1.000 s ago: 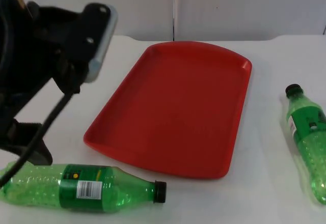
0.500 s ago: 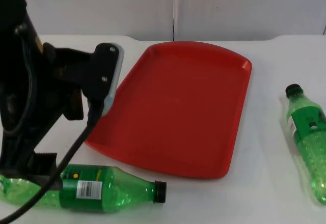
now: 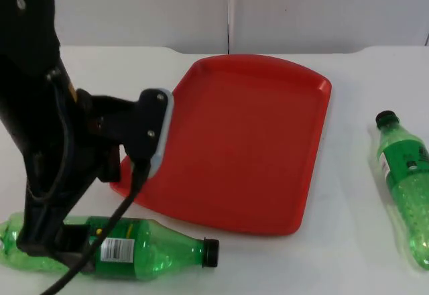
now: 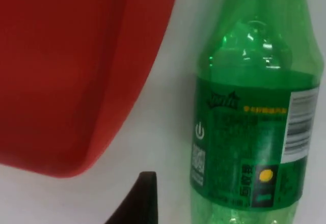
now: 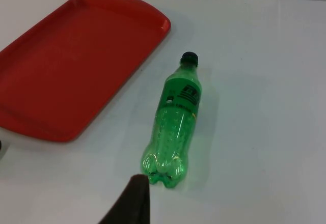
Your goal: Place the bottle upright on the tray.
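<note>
A green bottle (image 3: pixel 127 248) lies on its side on the white surface (image 3: pixel 348 255), just in front of the red tray (image 3: pixel 248 141). The left pincer (image 3: pixel 50 241) hangs over its base end; it is open and grips nothing. A second bottle (image 3: pixel 405 181) lies well right.

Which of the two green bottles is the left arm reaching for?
The bottle in front of the tray, at the table's near edge, cap pointing right: the left arm is right above it. The other bottle lies right of the tray, away from that arm.
</note>
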You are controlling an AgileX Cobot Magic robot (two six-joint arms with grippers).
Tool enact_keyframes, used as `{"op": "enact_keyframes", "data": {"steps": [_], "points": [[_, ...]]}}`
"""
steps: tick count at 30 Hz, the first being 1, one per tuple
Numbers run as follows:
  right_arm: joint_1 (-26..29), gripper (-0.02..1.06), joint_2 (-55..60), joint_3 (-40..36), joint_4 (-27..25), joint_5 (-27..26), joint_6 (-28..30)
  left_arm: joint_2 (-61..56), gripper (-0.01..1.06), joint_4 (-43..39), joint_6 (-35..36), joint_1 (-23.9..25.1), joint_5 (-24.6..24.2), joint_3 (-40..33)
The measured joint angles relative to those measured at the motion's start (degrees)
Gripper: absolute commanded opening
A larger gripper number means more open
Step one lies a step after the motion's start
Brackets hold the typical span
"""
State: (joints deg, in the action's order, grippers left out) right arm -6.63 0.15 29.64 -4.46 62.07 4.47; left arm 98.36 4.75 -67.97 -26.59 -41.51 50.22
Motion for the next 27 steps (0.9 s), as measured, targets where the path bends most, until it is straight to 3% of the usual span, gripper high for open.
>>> {"op": "enact_keyframes", "data": {"steps": [6,27], "points": [[0.0,1.05,0.0,0.0,0.0,0.0,0.0,4.4,1.05,1.0,-0.4,0.0,4.1,0.0],[0.0,1.05,0.0,0.0,0.0,0.0,0.0,13.4,1.05,4.0,-0.8,0.0,10.3,0.0]]}}
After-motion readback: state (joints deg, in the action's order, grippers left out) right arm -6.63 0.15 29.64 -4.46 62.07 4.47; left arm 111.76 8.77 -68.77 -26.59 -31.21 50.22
